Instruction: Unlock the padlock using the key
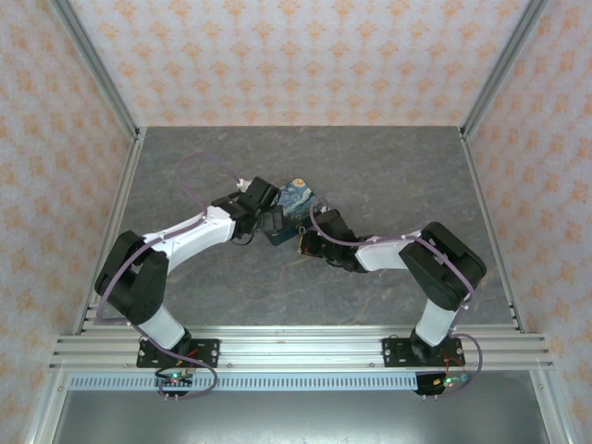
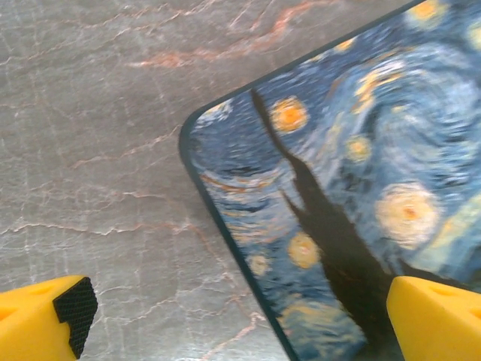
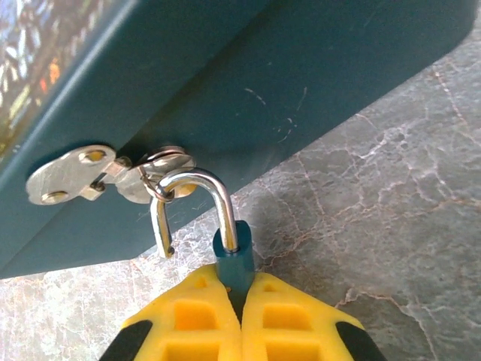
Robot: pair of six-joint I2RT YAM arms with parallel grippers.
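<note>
At the hasp [image 3: 68, 177] on the teal side wall of the box [image 3: 285, 83], the padlock [image 3: 230, 259] hangs by its shackle [image 3: 225, 218], which passes through the staple [image 3: 169, 156]. The padlock is small, with a teal body. One shackle leg enters the body. The other leg ends free beside it, clear of the body, so the lock reads as released.

The right gripper [image 3: 240, 304] is clamped on the padlock body, its yellow fingers pressed together around it just below the shackle. The fingers cover the lower body, so it cannot be told whether the key is seated there.

The left gripper [image 2: 240, 323] is spread wide and grips nothing. One fingertip is over the painted lid [image 2: 338, 188] and the other over the bare table [image 2: 98, 150]. Contact with the lid cannot be confirmed.

Step in hand, as judged: the unlocking turn appears complete, and the shackle has yet to be cleared from the staple.

The next move probably calls for:
- a small rotation of the body, so the free leg follows its own curve back through the staple;
- a straight, light withdrawal, since a sideways pull is likely to drag the box;
- left fingertips pressed on the lid as a brace.
</note>
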